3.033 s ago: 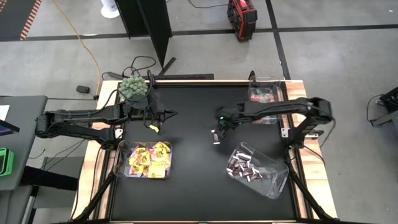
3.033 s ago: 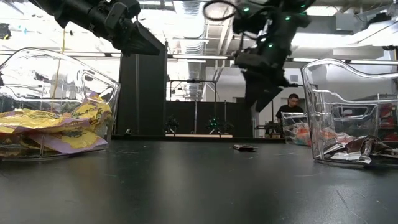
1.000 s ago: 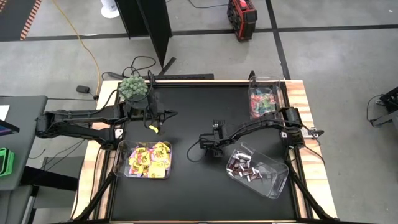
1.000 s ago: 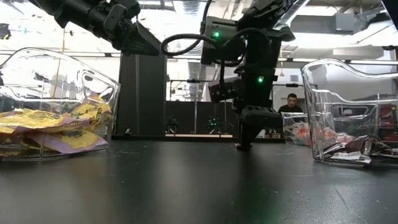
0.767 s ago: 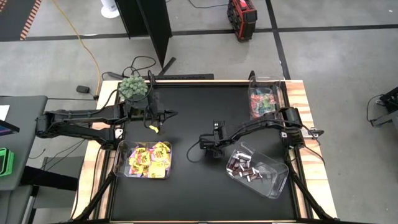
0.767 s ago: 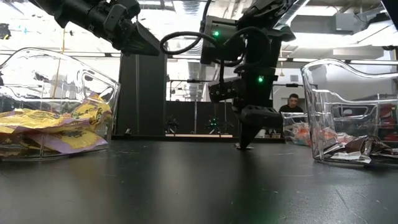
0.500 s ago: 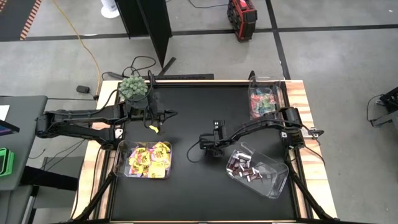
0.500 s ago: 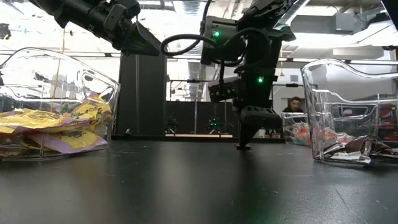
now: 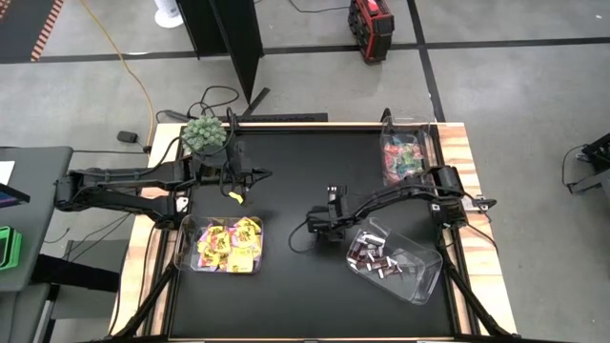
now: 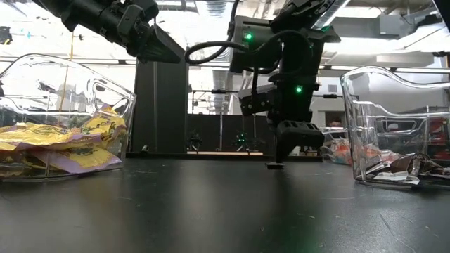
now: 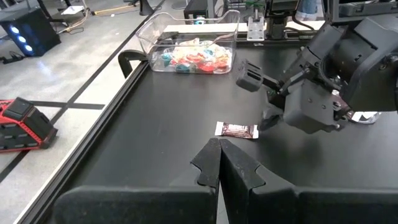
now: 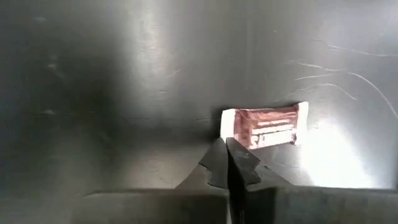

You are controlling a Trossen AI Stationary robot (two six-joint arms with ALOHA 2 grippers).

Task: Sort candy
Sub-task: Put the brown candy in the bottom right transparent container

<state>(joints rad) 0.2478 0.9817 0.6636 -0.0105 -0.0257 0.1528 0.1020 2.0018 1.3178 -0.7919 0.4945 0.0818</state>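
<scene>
One dark brown mini bar (image 12: 264, 127) lies flat on the black table near its middle, also seen in the left wrist view (image 11: 236, 130) and the low view (image 10: 275, 166). My right gripper (image 12: 226, 149) points down, shut, with its tips just over the bar's end (image 10: 284, 157); nothing is between the fingers. My left gripper (image 11: 219, 146) waits shut and empty above the table's far left (image 9: 264, 175). Yellow packets fill a clear bin (image 9: 227, 245), dark bars lie in another (image 9: 391, 259), and teal-and-pink sweets in a third (image 9: 404, 152). My right gripper's shut fingers come from above, pointing down, at one short end of the bar (image 12: 227, 127). The bar lies flat on the table, not between the fingers. Whether the tips touch it I cannot tell.
A fuzzy green ball plant (image 9: 203, 133) stands at the far left corner. A small yellow thing (image 9: 233, 197) shows beside the left arm; whether it lies on the table I cannot tell. The table's near strip (image 9: 295, 286) is bare black surface.
My right gripper has come down toward the table and shifted slightly toward the table's middle. The dark bar has stayed flat on the table where it was.
</scene>
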